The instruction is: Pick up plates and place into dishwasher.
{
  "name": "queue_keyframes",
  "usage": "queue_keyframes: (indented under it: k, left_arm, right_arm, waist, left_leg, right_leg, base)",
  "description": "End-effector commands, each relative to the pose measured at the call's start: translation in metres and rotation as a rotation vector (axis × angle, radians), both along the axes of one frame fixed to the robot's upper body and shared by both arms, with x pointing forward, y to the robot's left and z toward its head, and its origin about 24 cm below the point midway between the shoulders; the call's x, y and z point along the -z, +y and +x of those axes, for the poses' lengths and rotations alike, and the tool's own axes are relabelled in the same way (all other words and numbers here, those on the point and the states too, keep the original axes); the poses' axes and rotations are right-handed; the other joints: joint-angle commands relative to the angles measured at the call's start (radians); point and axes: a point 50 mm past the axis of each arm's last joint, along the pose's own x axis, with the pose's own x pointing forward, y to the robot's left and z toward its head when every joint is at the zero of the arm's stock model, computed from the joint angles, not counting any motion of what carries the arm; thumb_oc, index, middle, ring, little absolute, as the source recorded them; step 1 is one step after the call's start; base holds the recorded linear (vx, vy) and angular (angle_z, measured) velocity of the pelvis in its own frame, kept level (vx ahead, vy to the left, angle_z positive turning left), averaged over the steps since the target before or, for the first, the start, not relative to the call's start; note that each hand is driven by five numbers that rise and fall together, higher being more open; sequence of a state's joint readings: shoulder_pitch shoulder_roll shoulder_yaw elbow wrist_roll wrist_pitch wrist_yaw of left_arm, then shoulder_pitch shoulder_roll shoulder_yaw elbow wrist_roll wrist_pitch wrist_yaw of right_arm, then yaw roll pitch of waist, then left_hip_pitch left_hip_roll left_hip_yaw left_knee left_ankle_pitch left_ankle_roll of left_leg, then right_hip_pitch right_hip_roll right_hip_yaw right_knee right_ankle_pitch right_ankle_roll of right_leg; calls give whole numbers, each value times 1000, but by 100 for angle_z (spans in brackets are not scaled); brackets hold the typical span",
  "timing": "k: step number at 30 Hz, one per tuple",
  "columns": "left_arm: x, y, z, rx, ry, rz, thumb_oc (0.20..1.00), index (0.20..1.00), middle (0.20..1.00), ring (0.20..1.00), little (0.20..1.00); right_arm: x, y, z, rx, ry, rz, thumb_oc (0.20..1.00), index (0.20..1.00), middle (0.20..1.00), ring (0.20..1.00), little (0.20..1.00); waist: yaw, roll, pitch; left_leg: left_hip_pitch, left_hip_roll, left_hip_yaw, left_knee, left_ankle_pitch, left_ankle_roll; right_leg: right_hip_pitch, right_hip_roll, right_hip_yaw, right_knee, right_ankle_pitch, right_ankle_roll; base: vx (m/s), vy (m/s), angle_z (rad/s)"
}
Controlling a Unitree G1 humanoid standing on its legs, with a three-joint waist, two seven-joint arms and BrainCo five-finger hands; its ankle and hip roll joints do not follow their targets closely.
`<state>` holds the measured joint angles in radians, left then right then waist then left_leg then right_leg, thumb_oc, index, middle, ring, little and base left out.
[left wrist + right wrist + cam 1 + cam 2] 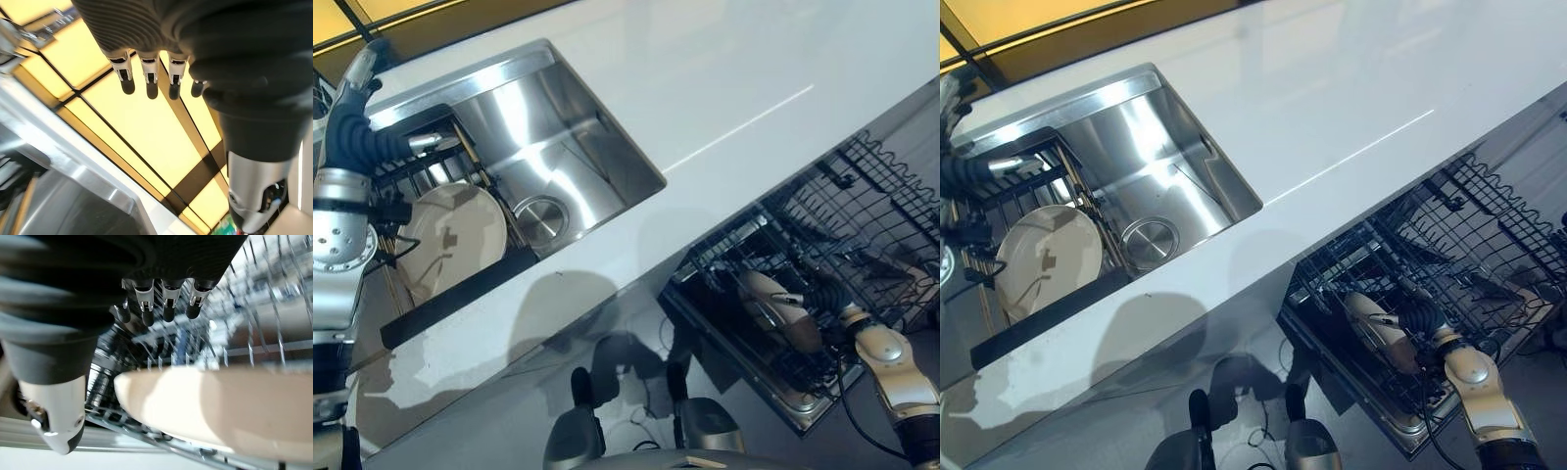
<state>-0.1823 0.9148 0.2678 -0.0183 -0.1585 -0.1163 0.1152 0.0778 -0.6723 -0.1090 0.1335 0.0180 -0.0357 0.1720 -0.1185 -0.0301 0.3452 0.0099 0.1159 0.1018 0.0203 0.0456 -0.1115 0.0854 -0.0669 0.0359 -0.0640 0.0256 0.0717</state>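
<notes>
A cream plate (773,304) stands on edge in the black wire dishwasher rack (871,196) at the lower right. My right hand (822,294) is down in the rack against it. In the right wrist view this plate (220,406) lies between the thumb and the straight fingers (168,308), and a gap shows between fingers and plate. A second cream plate (450,240) leans in the dark dish rack (450,294) inside the sink. My left hand (360,73) is raised at the far left above that rack, its fingers (151,83) straight and holding nothing.
The steel sink (558,117) has a round drain (540,217) beside the dish rack. A white counter (754,78) runs from the sink to above the pulled-out dishwasher rack.
</notes>
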Motion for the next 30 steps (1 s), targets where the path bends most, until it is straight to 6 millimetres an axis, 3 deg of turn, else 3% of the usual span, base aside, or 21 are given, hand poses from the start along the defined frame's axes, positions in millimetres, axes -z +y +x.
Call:
queue_keyframes:
  k: [1,3,6,13,18,25,30]
  left_arm:
    - [25,16,-17,-76,53,25,1000,1000,1000,1000,1000]
    - [41,26,-30,-112,102,-11,1000,1000,1000,1000,1000]
    - [55,32,-39,-145,136,-58,1000,1000,1000,1000,1000]
    - [76,39,-41,-204,182,-130,1000,1000,1000,1000,1000]
    - [94,53,-43,-238,343,-100,1000,1000,1000,1000,1000]
    - [98,67,-45,-255,448,-65,1000,1000,1000,1000,1000]
    - [99,61,-39,-242,429,-63,1000,1000,1000,1000,1000]
  right_arm:
    - [-19,-12,-11,-17,-20,-122,1000,1000,1000,1000,1000]
    - [-28,-10,-10,-43,-39,-141,1000,1000,1000,1000,1000]
    - [-39,-10,-9,-60,-69,-168,1000,1000,1000,1000,1000]
    - [-64,-15,-10,-75,-159,-222,1000,1000,1000,1000,1000]
    - [-77,-15,-13,-63,-228,-236,1000,1000,1000,1000,1000]
    - [-95,-8,-11,-102,-278,-259,1000,1000,1000,1000,1000]
    - [-119,0,-11,-115,-465,-201,1000,1000,1000,1000,1000]
  waist:
    - [24,1,-161]
    - [48,11,-183]
    - [67,22,-196]
    - [45,34,-216]
    - [38,45,-242]
    - [24,60,-246]
    - [9,67,-214]
  left_leg:
    - [-81,-26,-103,240,-107,55]
    - [-44,-57,-164,140,-91,76]
    - [-23,-79,-222,47,-39,66]
    - [1,-94,-197,6,-32,63]
    - [23,-113,-183,-6,-46,73]
    - [35,-125,-157,-7,-63,87]
    - [14,-135,-140,12,-76,99]
  right_leg:
    - [-107,50,48,133,-6,-26]
    - [-96,68,73,143,-29,-29]
    - [-84,74,81,144,-48,-31]
    - [-95,41,65,160,-58,-21]
    - [-89,23,69,156,-55,-1]
    - [-101,-1,91,159,-44,27]
    - [-148,-9,114,187,-39,41]
  base:
    - [224,203,-26]
    - [190,250,-62]
    - [80,268,-63]
    - [2,270,-2]
    - [65,200,-1]
    - [78,136,-4]
    - [35,115,-16]
